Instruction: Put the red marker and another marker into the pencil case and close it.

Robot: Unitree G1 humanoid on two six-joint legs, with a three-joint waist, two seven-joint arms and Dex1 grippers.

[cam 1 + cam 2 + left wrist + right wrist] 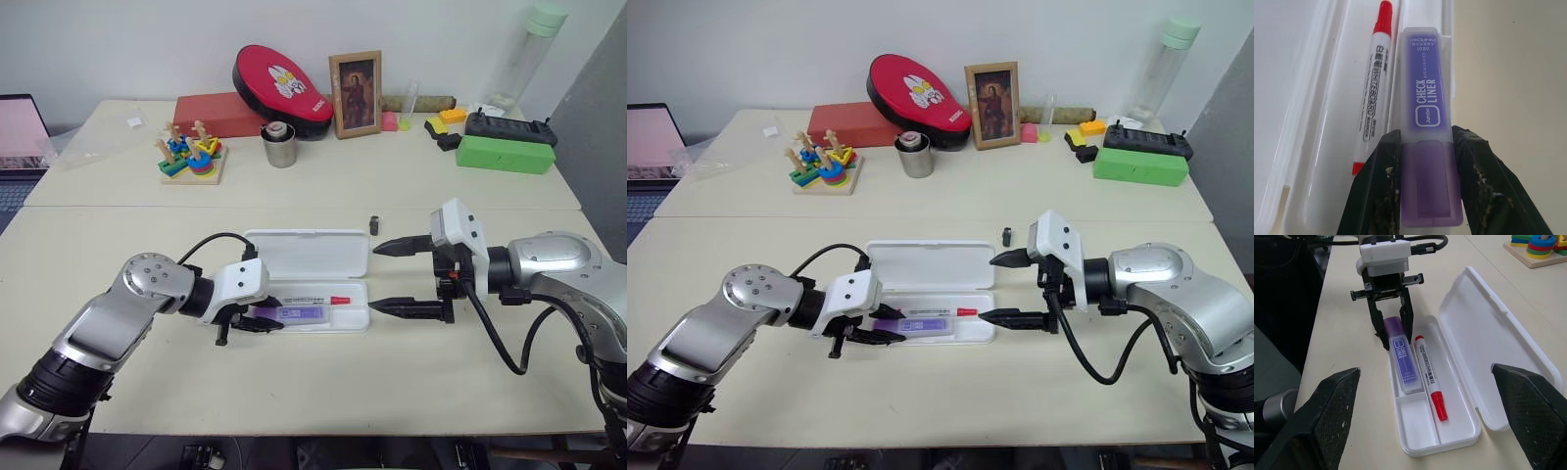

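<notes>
The white pencil case (306,253) lies open at the table's centre, its lid flat behind the tray. The red marker (328,300), white-barrelled with a red cap, lies in the tray's rear groove (1429,377). The chunky purple marker (299,313) stretches along the tray's front compartment (1403,357). My left gripper (257,320) is shut on its left end, with one black finger (1376,186) pressed against each side. My right gripper (376,277) hovers just right of the case, open wide, with nothing between its fingers.
A small black stub (374,224) stands behind the case's right end. At the back are a green box (505,154), a metal cup (279,145), a ring-stacking toy (191,157), a picture frame (356,93) and a red pouch (282,78).
</notes>
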